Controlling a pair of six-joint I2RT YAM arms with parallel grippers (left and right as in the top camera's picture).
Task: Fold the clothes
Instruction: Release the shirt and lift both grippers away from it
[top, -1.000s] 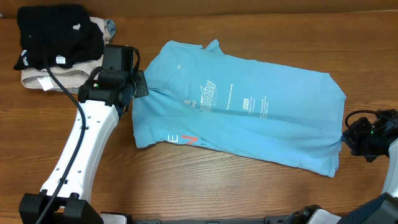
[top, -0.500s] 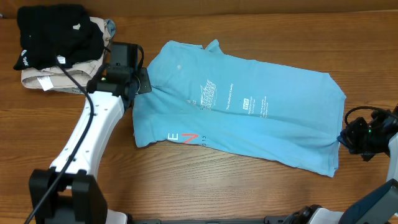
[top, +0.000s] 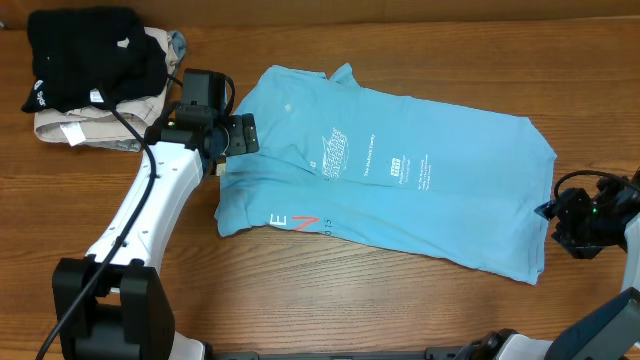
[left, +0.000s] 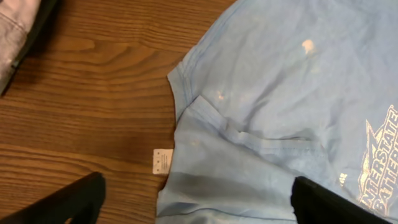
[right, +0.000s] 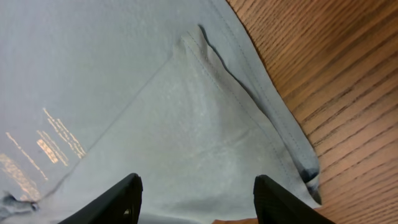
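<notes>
Left gripper and right gripper hang open at opposite ends of the thin sky-blue T-shirt — mid-fold, apparently; the next move needs fresh edge pinches.

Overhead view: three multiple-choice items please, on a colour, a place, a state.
1. What colour is the thin printed T-shirt? A) red B) light blue C) black
2. Where is the black folded garment? A) atop the beige folded garment, far left B) on the T-shirt C) near right corner
3. The left gripper is: A) shut on fabric B) hidden C) open
Key: 1 B, sky-blue fabric; 2 A, it tops the beige pile; 3 C, fingers stand wide apart.
</notes>
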